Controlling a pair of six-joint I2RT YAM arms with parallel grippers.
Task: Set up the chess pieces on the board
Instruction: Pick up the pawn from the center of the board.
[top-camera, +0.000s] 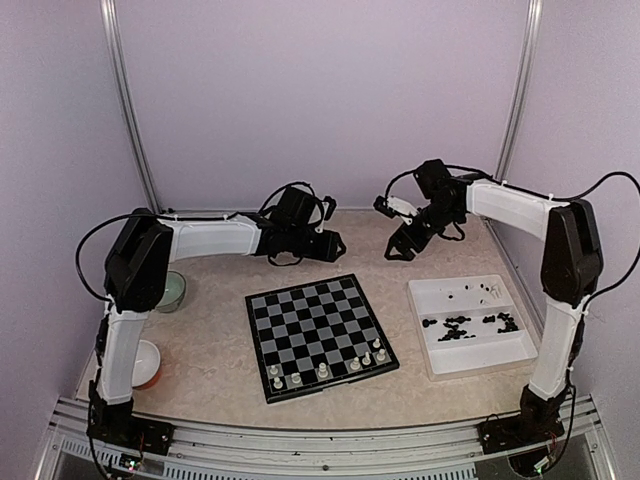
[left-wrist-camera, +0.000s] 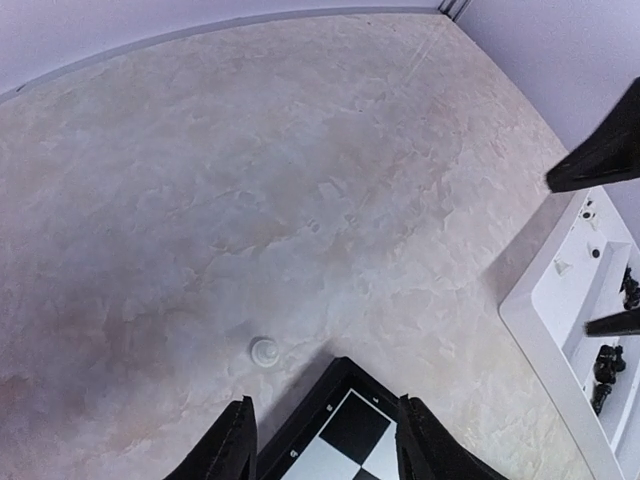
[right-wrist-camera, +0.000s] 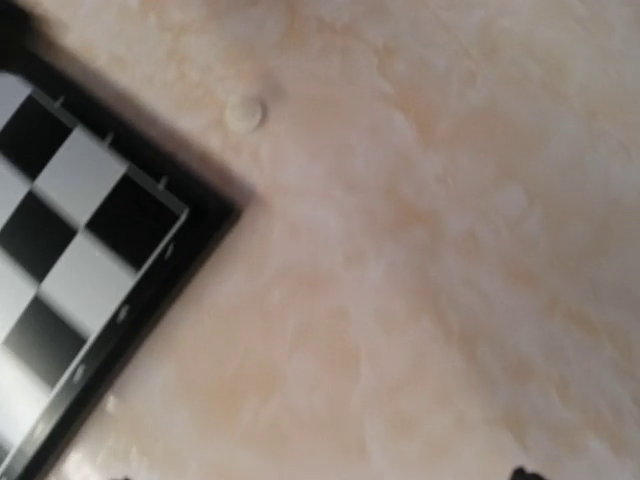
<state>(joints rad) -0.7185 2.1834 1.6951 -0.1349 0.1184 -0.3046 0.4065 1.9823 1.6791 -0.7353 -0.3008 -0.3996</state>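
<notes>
The board (top-camera: 318, 330) of black and grey checks lies mid-table, with several cream-white chess pieces (top-camera: 323, 370) standing along its near edge. One white piece (left-wrist-camera: 263, 350) sits on the table just off the board's far corner (left-wrist-camera: 345, 420); it also shows in the right wrist view (right-wrist-camera: 244, 113). My left gripper (top-camera: 333, 246) is open and empty above that corner, and its fingers (left-wrist-camera: 232, 445) frame the corner. My right gripper (top-camera: 400, 247) is open and empty over bare table beyond the board. Many black pieces (top-camera: 465, 325) lie in the white tray (top-camera: 520, 350).
A green bowl (top-camera: 172, 290) and a red-and-white bowl (top-camera: 148, 362) stand at the left by the left arm. The tray's rim (left-wrist-camera: 530, 335) lies right of the board corner, with black pieces (left-wrist-camera: 605, 365) in it. The enclosure walls stand close behind.
</notes>
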